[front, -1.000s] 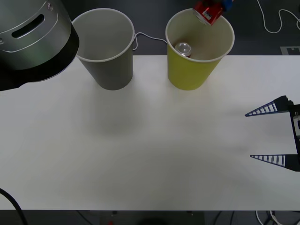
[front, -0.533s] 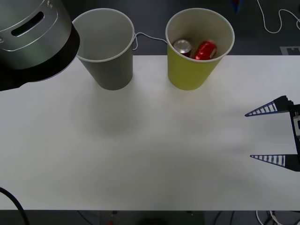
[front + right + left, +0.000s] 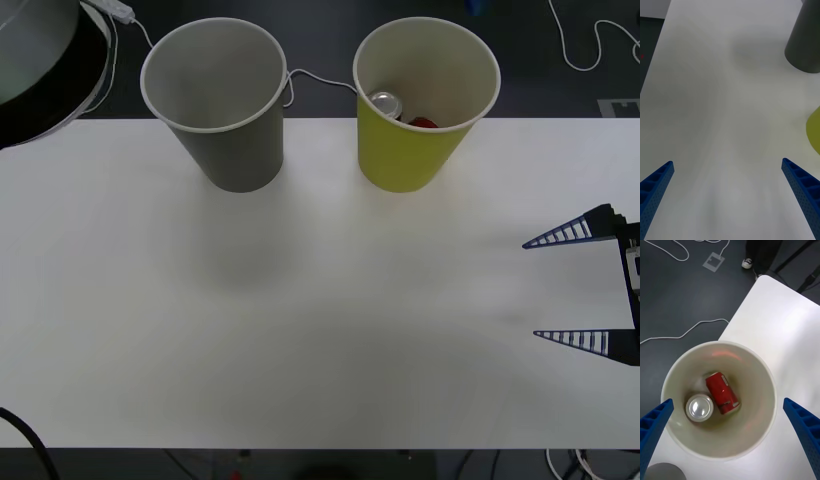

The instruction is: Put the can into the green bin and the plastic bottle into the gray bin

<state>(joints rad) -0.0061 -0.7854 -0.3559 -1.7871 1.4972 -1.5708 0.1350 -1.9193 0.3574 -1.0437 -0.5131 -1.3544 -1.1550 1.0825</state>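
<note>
The red can [image 3: 721,393] lies on its side at the bottom of the green bin [image 3: 763,427], next to an upright can showing its silver top [image 3: 699,407]. My left gripper [image 3: 728,401] hangs open straight above this bin, holding nothing. From the front, the green bin [image 3: 405,160] stands at the table's back edge with a sliver of the red can [image 3: 424,123] inside. The gray bin [image 3: 230,150] stands to its left. My right gripper [image 3: 531,290] rests open and idle over the table's right side. The plastic bottle is out of view.
My left arm's bulky silver link [image 3: 45,60] fills the front view's top left corner. White cables [image 3: 585,45] lie on the dark floor behind the table. The white table [image 3: 300,320] stretches wide in front of both bins.
The red can, held above the green bin's rim a second ago, has dropped in and settled at the bottom. The left arm's link has drawn back toward the top left. The right arm is still.
</note>
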